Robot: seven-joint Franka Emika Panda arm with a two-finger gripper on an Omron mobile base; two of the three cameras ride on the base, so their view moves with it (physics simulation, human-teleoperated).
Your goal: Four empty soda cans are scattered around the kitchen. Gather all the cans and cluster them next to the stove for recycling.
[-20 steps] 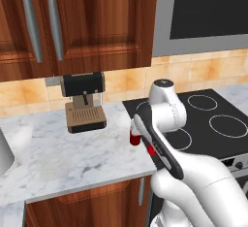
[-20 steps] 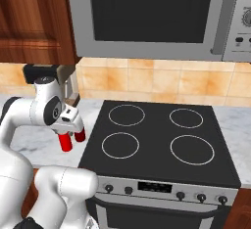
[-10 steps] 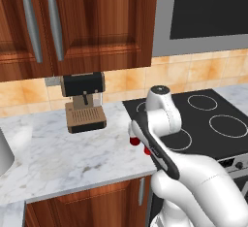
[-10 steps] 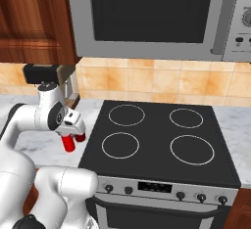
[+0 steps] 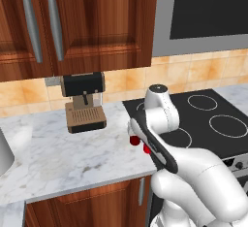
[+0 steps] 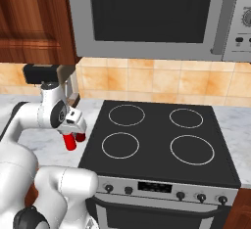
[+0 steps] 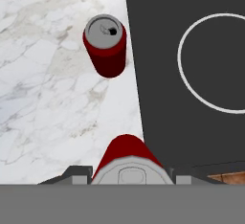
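Hand view: two upright soda cans [image 7: 106, 46].

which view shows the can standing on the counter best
The hand view: the standing can shows whole, top and side, on the marble beside the stove. The right base view shows a red sliver behind the claw; the left base view a partly hidden bit.

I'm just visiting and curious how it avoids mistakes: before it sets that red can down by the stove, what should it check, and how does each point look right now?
1. Held can gripped in the gripper: ok.
2. Held can upright: ok.
3. Spot below is marble counter, not the stove: ok.
4. Other can stands apart from the drop spot: ok.
5. Held can touching the counter yet: cannot tell.
6. Coffee machine well out of the way: ok.
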